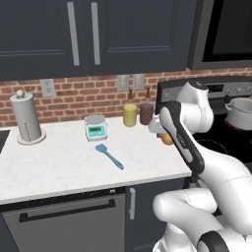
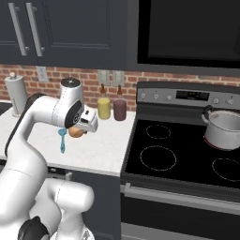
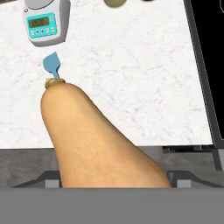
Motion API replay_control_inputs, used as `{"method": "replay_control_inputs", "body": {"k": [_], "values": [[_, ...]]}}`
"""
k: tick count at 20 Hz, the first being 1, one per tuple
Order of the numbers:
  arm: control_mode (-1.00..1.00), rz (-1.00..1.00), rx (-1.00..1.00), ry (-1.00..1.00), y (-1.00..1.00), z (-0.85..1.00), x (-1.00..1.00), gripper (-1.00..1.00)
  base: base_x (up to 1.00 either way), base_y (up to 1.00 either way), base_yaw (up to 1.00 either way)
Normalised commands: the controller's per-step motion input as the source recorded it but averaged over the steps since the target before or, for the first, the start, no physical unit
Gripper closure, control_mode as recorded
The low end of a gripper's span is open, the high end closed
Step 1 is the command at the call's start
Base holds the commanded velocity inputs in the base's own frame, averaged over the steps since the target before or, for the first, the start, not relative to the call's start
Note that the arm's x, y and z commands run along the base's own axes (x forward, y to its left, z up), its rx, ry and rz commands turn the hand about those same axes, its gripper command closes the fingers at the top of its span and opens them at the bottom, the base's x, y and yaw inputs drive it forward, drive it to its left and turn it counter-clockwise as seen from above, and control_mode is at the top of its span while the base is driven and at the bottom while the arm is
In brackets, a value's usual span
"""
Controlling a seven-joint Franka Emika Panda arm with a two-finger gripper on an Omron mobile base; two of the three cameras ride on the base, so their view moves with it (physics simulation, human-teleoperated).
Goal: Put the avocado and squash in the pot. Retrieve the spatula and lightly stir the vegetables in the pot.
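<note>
Tan-orange squash (image 3: 96,144) — light blue spatula (image 1: 109,156), apparently teal-faced scale (image 3: 43,22).

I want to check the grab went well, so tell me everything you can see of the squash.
The squash is tan-orange and pear-shaped, smooth and matte, with a narrow neck ending in a small brownish stem stub. In the hand view it lies lengthwise along the pincer, neck pointing away, looming over the white marble counter. In the right base view it peeks out orange beneath the pincer, apparently lifted off the counter. The contact points themselves are hidden.
</note>
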Motion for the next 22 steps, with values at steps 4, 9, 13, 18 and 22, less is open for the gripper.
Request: {"method": "replay_control_inputs", "body": {"k": [4, 9, 13, 18, 22], "values": [[1.0, 0.0, 0.0, 0.0, 0.0, 0.0, 0.0, 1.0, -0.09, -0.26, -0.03], [1.0, 0.0, 0.0, 0.0, 0.0, 0.0, 0.0, 1.0, 0.0, -0.43, -0.05], [1.0, 0.0, 0.0, 0.0, 0.0, 0.0, 0.0, 1.0, 0.0, -0.58, -0.05], [1.0, 0.0, 0.0, 0.0, 0.0, 0.0, 0.0, 1.0, 0.0, -0.59, -0.05], [1.0, 0.0, 0.0, 0.0, 0.0, 0.0, 0.0, 1.0, 0.01, -0.54, -0.01]]}}
